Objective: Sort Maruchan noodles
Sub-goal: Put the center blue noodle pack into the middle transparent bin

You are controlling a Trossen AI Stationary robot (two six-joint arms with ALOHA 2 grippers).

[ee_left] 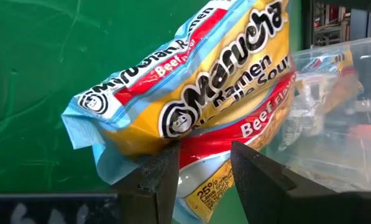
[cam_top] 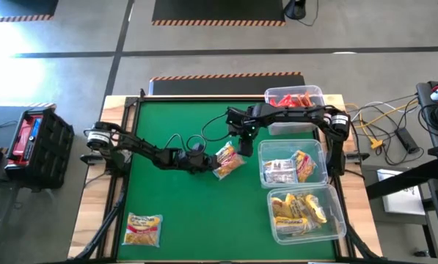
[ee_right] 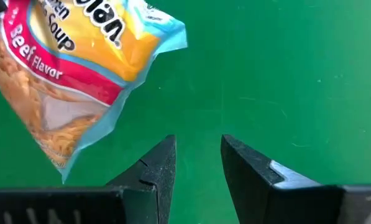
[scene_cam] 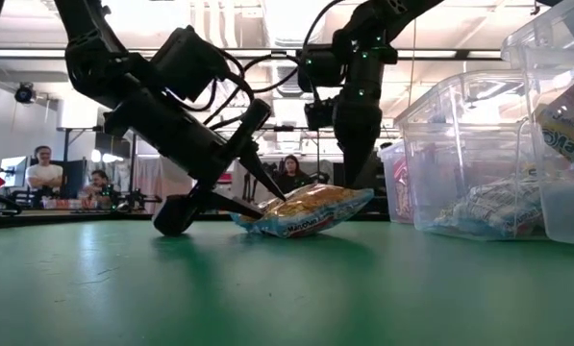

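Maruchan noodles lie at several spots on the green bench (cam_top: 174,205). Nearest, one yellow-and-red packet (cam_top: 143,229) lies alone at the near left corner. On the right, the nearest clear bin (cam_top: 337,213) holds yellow packets (cam_top: 298,208). The middle bin (cam_top: 323,150) just behind it holds a yellow packet and a pale one.

Mid-bench, a Beef Flavor packet (ee_left: 197,99) lies with its blue crimped edge toward the left hand (ee_left: 204,171). That hand's fingers (ee_left: 157,177) are on either side of the wrapper, holding it between them.

Just beyond, the right hand (ee_right: 197,155) hangs over bare green felt, fingers parted and holding nothing, the packet off to one side.

Farthest right, a third bin (cam_top: 277,93) holds red packets (cam_top: 298,100).
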